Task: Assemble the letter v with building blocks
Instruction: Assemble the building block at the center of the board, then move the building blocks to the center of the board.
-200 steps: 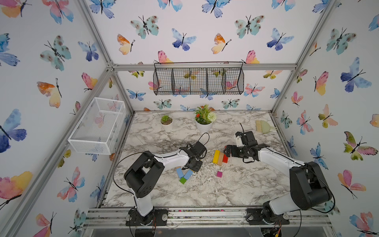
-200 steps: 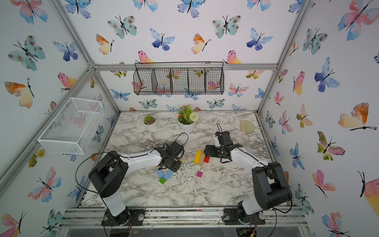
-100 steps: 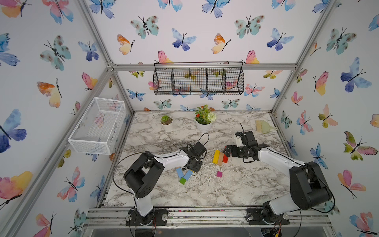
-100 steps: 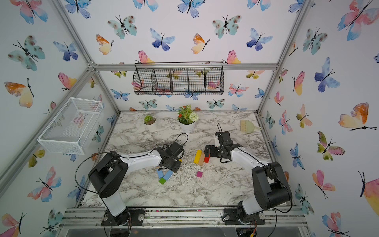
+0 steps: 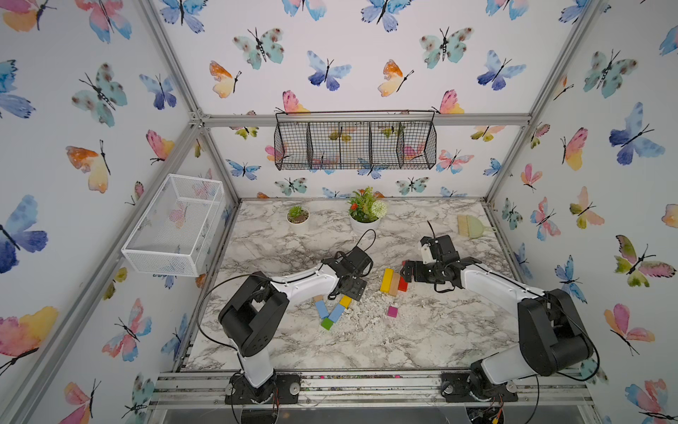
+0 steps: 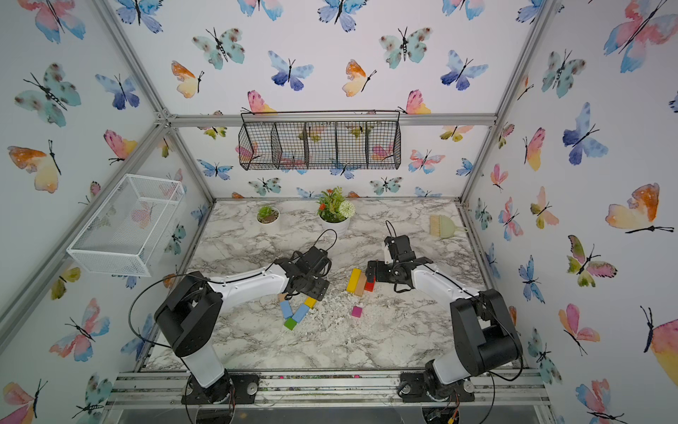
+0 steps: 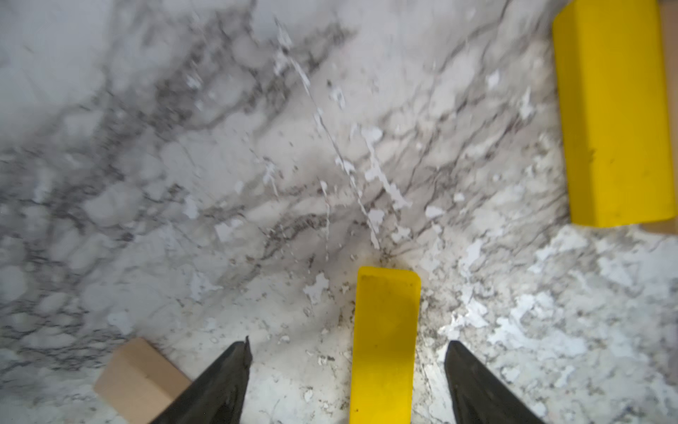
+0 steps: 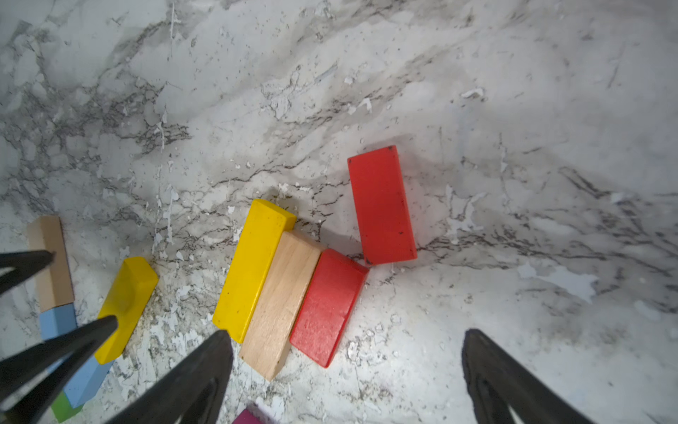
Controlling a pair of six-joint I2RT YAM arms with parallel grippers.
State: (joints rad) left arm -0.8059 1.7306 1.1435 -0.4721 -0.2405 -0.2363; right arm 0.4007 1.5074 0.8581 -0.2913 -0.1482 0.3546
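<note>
The letter v lies in both top views as a green cube (image 5: pixel 327 323) with two light blue bars (image 5: pixel 321 309) slanting up from it. A tan block (image 5: pixel 317 298) tops its left arm and a small yellow block (image 5: pixel 345 301) tops its right arm. My left gripper (image 5: pixel 350 290) hangs over that yellow block (image 7: pixel 385 341), open, with the fingers clear of it on both sides. My right gripper (image 5: pixel 404 272) is open beside a pile made of a long yellow bar (image 8: pixel 253 268), a tan bar (image 8: pixel 280 304) and two red blocks (image 8: pixel 326 308). A magenta cube (image 5: pixel 392 311) lies alone.
Two potted plants (image 5: pixel 365 211) and a small brush (image 5: pixel 471 225) stand at the back of the marble table (image 5: pixel 422 341). A black wire basket (image 5: pixel 354 145) hangs on the back wall. A white mesh basket (image 5: pixel 176 227) hangs on the left wall.
My left gripper has opened and let go of the small yellow block, which now lies at the top of the V's right arm. The right arm has not moved.
</note>
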